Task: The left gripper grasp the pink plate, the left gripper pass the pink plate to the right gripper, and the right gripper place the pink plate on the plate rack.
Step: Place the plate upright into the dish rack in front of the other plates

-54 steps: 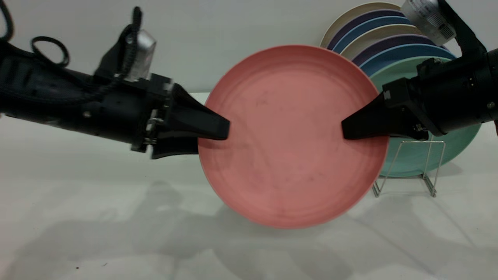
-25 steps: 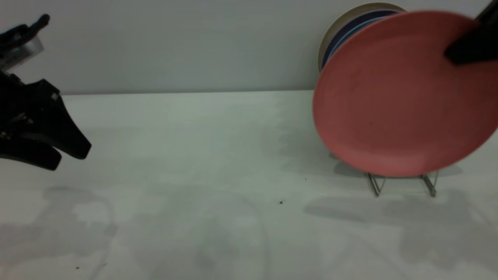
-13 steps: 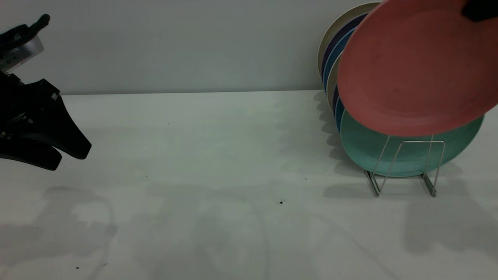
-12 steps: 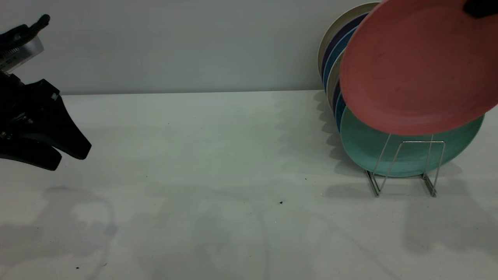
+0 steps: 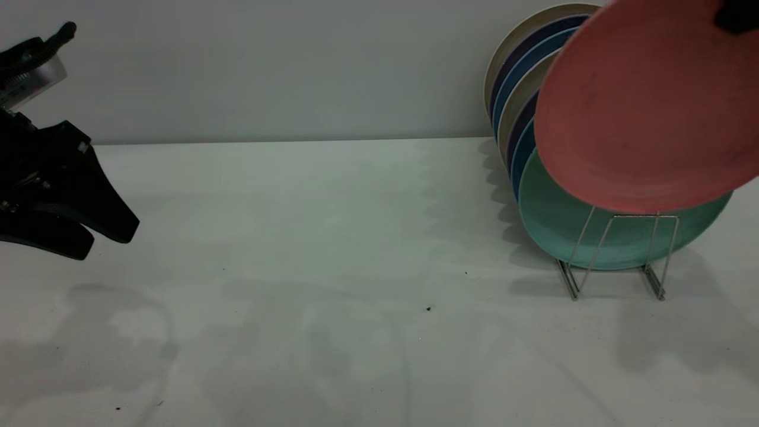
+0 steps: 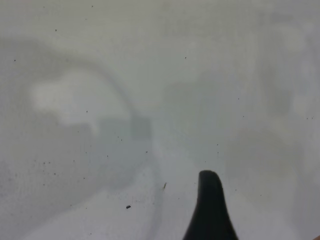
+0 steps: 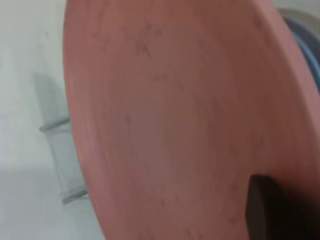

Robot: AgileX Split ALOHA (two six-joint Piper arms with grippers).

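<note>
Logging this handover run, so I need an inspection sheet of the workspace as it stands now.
Surface: white table, a few dark specks.
Job's things: pink plate held in the air above the plate rack, not yet seated.
Clutter: mint-green plate and other plates standing in the rack.
Grippers: right gripper shut on the pink plate's upper edge; left gripper open, parked at the far left.
Cables: short black one above the left gripper.
Surroundings: plain wall.

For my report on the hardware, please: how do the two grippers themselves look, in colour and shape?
The left gripper is black, with two wedge-shaped tapering jaws, a silvery block and a black cable above. Of the right gripper only a dark, blunt wedge tip shows at the frame corner.
</note>
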